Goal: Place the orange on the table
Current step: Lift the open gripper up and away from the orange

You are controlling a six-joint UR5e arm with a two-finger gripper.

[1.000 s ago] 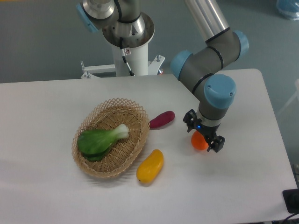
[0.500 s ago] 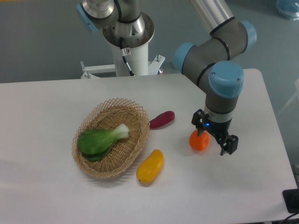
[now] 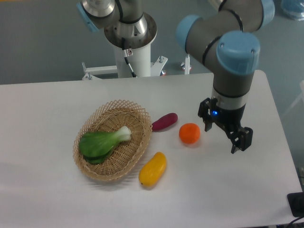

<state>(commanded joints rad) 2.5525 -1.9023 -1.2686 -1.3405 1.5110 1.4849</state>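
Note:
The orange (image 3: pixel 189 133) is a small round bright orange fruit lying on the white table (image 3: pixel 228 190), right of the purple vegetable. My gripper (image 3: pixel 224 136) hangs to the right of the orange, raised above the table. Its two black fingers are spread apart and hold nothing. The orange is free of the gripper, with a gap between them.
A wicker basket (image 3: pixel 114 141) with a green leafy vegetable (image 3: pixel 102 142) stands left of centre. A purple oblong vegetable (image 3: pixel 165 121) lies by its right rim. A yellow mango-shaped fruit (image 3: pixel 153 169) lies in front of the basket. The robot base (image 3: pixel 129 42) stands at the back.
The gripper has let go of the orange, risen and moved right. The orange has rolled a little left toward the purple vegetable and now lies free on the table.

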